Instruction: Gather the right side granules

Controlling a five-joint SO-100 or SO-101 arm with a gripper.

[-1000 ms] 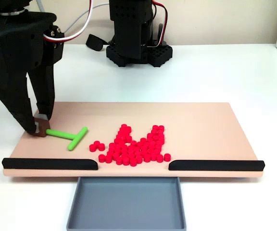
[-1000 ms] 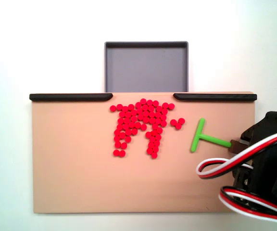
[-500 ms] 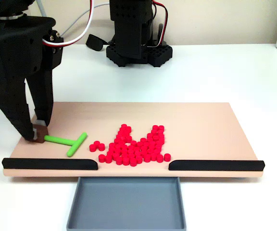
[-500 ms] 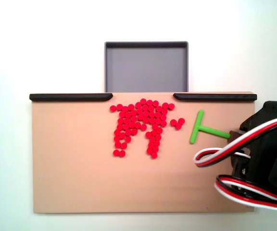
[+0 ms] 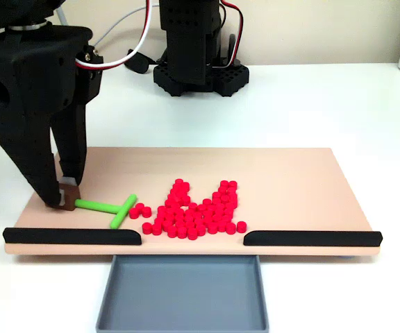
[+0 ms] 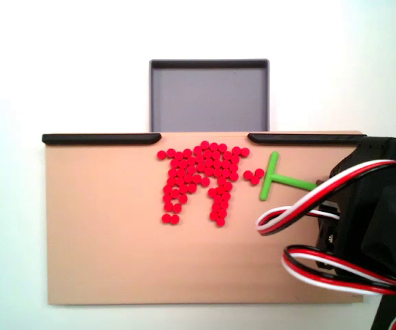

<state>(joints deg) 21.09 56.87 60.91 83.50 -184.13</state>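
Red granules (image 5: 192, 210) sit bunched mid-board, close to the near gap above the grey tray (image 5: 182, 295); three lie just left of the bunch. Your tool (image 5: 66, 195) is clamped on the stem of the green T-stick (image 5: 108, 207) at the board's (image 5: 290, 173) left end, and the stick's crossbar is right beside those three strays.

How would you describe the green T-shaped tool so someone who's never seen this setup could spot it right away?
Start at the tan board with black strips along one edge, beside the grey tray. On it lies a patch of red granules; next to that patch, on the arm's side, is the green T-shaped tool, its stem end in the claw. It is the one green thing, long and thin beside tiny red pellets.
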